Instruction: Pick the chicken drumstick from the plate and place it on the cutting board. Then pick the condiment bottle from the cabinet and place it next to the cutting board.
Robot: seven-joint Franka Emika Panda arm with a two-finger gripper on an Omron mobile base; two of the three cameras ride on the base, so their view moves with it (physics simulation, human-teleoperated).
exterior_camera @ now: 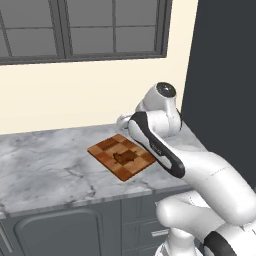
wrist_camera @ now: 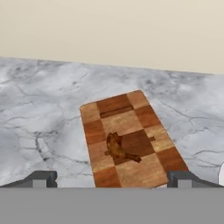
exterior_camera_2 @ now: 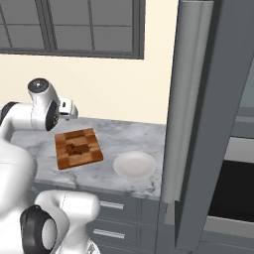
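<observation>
Claw (wrist_camera: 112,179): I read it spread wide, holding nothing, above near end of cutting board (wrist_camera: 129,140).
Chicken drumstick (wrist_camera: 119,147): lying on cutting board, mid-board. First half looks done.
Risk: swing toward cabinet (exterior_camera_2: 218,124) could clip its door; low pass could nudge drumstick off board.
Right base view alone gives me plate (exterior_camera_2: 134,165), bare, on tabletop (exterior_camera_2: 124,136) just beside board, cabinet side.
Condiment bottle: not located.

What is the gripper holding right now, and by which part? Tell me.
Nothing is held. The gripper is open and empty above the counter, and the chicken drumstick lies free on the cutting board.
</observation>
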